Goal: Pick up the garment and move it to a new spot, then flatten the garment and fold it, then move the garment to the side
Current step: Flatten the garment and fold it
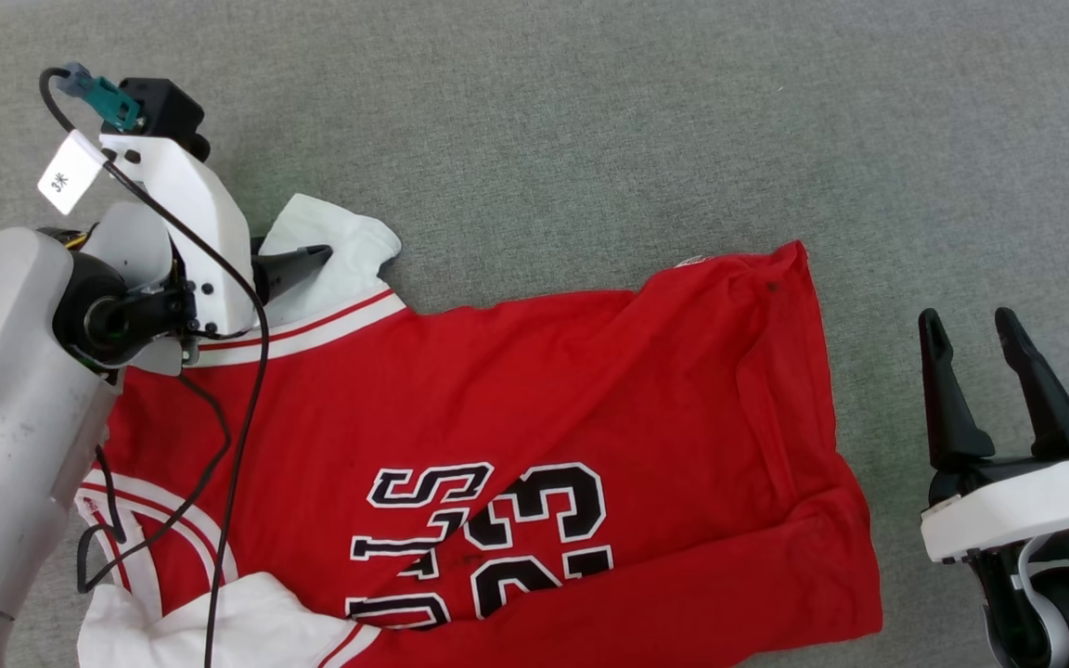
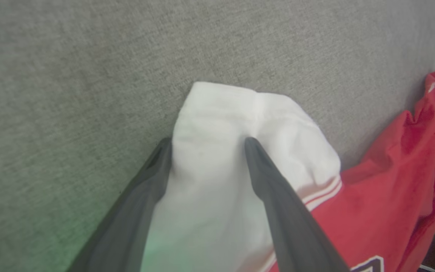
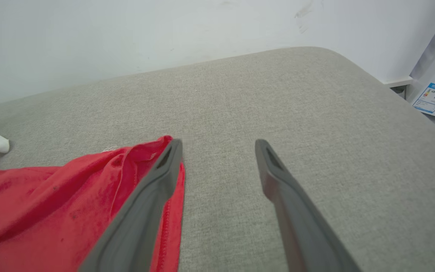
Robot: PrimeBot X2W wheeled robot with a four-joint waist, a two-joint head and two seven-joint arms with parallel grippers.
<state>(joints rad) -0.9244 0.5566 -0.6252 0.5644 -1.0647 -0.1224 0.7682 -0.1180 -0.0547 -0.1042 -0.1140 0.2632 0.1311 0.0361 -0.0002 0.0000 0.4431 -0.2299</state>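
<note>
Shirt (image 1: 544, 390): red, spread and creased on grey pad (image 1: 590, 111), centre to 6 o'clock | Left gripper (image 2: 208, 143): 10 o'clock, wrist bent, fingers pointing toward 3 o'clock, spread wide astride white sleeve (image 2: 240, 113) | Right gripper (image 1: 969, 320): 3 o'clock, fingers pointing to 12, spread, empty

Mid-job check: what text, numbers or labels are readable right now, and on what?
"3米": white tag on the black cable.
"S" and what looks like "23": garment chest lettering, creased, rest unreadable.
Blue-and-white label with a QR code: too small to read.
</note>
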